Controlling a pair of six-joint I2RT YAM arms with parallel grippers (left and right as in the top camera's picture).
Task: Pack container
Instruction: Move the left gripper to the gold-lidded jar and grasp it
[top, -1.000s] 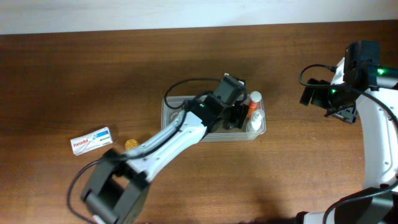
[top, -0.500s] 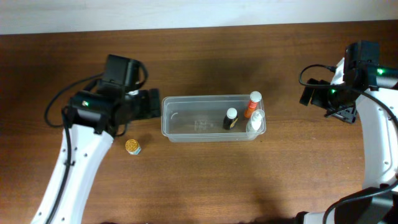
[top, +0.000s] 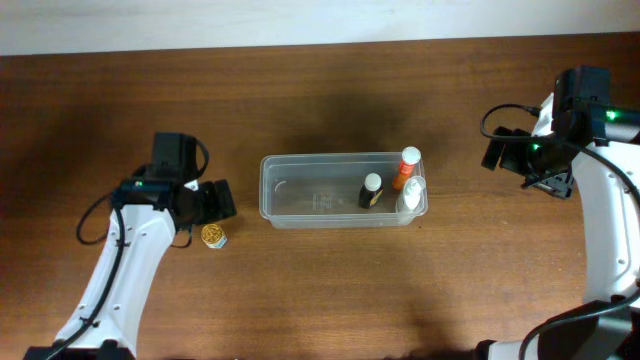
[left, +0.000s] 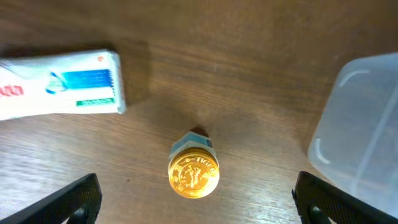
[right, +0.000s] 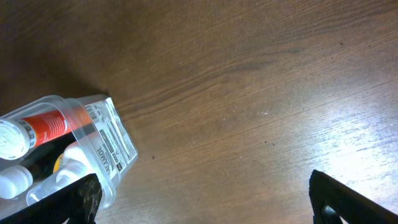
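The clear plastic container (top: 310, 196) stands mid-table; its corner shows in the left wrist view (left: 364, 124). At its right end it holds a dark bottle (top: 371, 190), an orange bottle with a white cap (top: 405, 168) and a white bottle (top: 411, 196). A small gold-lidded jar (top: 213, 236) stands left of the container. My left gripper (top: 212, 202) is open and empty above the jar (left: 193, 171), which sits between and just ahead of the fingers (left: 198, 206). A white and blue box (left: 62, 84) lies beyond the jar. My right gripper (top: 508, 153) (right: 205, 205) is open and empty, right of the container.
The box is hidden under my left arm in the overhead view. The right wrist view shows the container's labelled end (right: 106, 146) with the orange bottle (right: 43, 127) inside. Bare wooden table lies all around.
My left arm has drawn back from over the container to the left and now hovers by the gold-lidded jar. The dark bottle stands in the container. The right arm has not moved.
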